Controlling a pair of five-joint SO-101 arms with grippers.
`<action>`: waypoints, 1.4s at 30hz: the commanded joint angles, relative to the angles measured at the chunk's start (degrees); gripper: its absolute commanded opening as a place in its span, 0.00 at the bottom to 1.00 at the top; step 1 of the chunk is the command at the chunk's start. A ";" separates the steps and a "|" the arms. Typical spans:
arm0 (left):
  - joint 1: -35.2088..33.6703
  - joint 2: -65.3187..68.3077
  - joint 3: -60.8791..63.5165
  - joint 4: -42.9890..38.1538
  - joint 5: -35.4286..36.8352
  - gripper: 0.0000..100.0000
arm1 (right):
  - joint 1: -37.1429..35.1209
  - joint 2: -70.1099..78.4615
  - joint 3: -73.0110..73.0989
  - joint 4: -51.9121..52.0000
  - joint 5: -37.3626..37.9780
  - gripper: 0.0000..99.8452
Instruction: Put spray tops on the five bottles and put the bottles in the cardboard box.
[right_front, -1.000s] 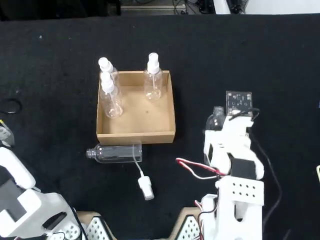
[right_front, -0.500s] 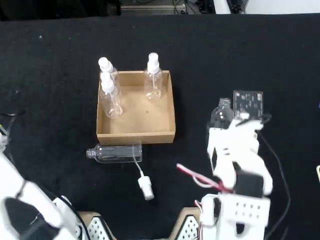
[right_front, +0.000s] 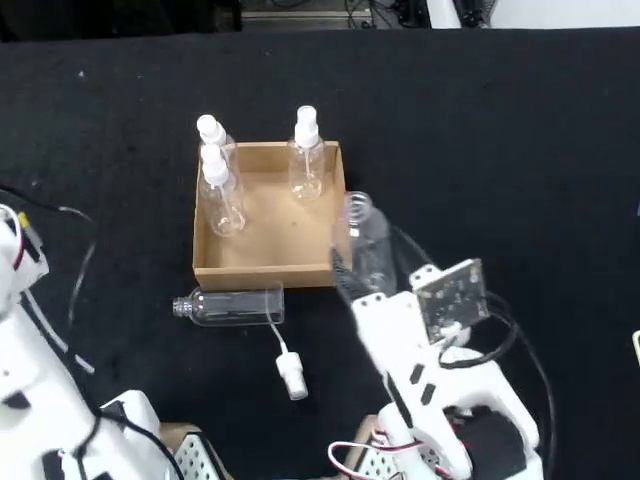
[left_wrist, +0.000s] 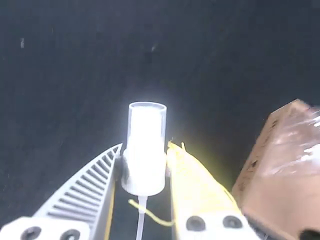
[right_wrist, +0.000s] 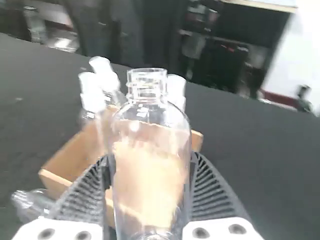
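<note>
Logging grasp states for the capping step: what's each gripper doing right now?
Left gripper: shut on a spray top.
Right gripper: shut on an uncapped bottle.

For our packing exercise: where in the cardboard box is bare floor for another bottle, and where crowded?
Free: the box floor along the front wall, before three capped bottles. Crowded: the back wall; outside, a lying bottle and spray top.

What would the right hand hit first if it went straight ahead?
Likely the cardboard box: the right hand, holding an uncapped bottle, points at its side wall, though height is unclear.
</note>
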 joint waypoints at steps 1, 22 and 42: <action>4.09 -3.34 -9.27 -2.02 6.68 0.03 | -7.12 6.37 -3.56 -5.80 -0.35 0.01; 41.71 -3.96 -18.15 -30.33 12.04 0.03 | -17.93 -1.63 12.00 -15.74 -0.35 0.01; 55.96 -4.31 -2.77 -43.43 11.52 0.03 | -17.76 -5.76 14.02 -15.74 -0.35 0.01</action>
